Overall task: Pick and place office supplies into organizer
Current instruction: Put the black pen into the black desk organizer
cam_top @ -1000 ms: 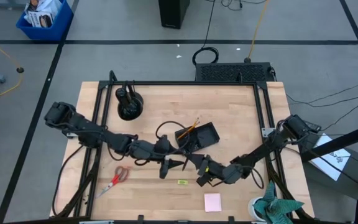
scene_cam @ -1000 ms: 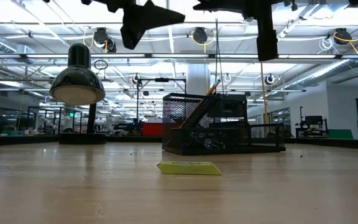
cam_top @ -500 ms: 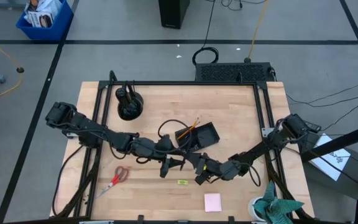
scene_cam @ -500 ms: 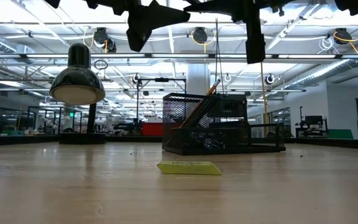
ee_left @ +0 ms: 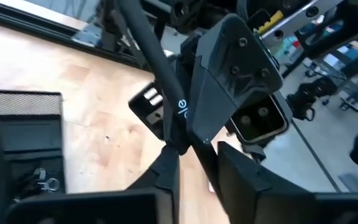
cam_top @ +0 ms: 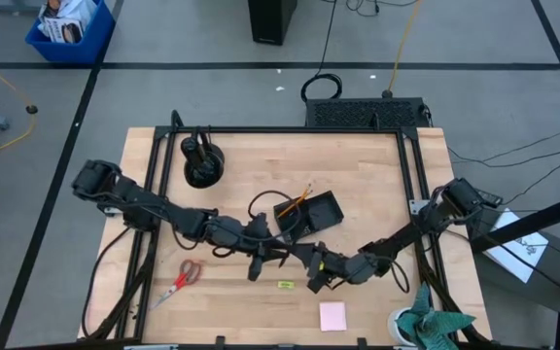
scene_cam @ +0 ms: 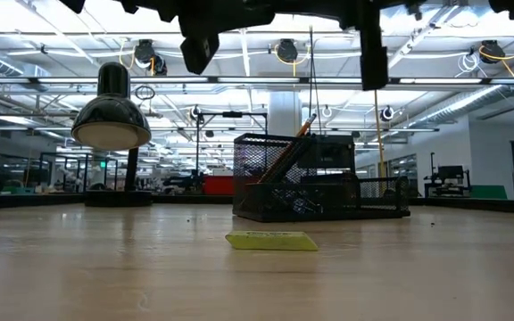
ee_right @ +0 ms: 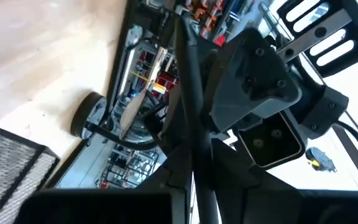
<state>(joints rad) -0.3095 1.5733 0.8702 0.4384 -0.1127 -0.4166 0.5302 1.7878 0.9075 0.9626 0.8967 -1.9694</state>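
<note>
Above the table's middle, my left gripper [cam_top: 280, 255] and my right gripper [cam_top: 305, 257] meet tip to tip. The right is shut and the left is still closing on one thin black pen [ee_left: 161, 68], clear of the table. The pen also shows in the right wrist view [ee_right: 185, 74]. Just beyond them the black mesh organizer [cam_top: 311, 212] stands on the table. An orange pencil [cam_top: 302, 197] leans in it. Red-handled scissors [cam_top: 185, 280], a yellow-green tag [cam_top: 285, 284] and a pink notepad [cam_top: 332, 315] lie flat on the wood. My left gripper is still closing on the pen's shaft [ee_left: 184, 142] between its two fingers, coming nearly level from the table's left. The pen is lifted clear and runs on past the fingers beside the right gripper's body. My right gripper pinches the same pen's shaft [ee_right: 194, 152] between its two fingers, coming level from the table's right. The pen stands out beyond the fingertips, clear of the table.
A round black dome-shaped object [cam_top: 202, 165] stands at the far left. A teal cloth [cam_top: 434, 326] lies at the near right corner. In the low view the tag [scene_cam: 270, 240] lies in front of the organizer [scene_cam: 319, 178], below both grippers.
My left gripper's fingers stood spread apart around the pen and are still closing on it, while my right gripper has kept its hold. The pen has stayed in the air at the same place.
</note>
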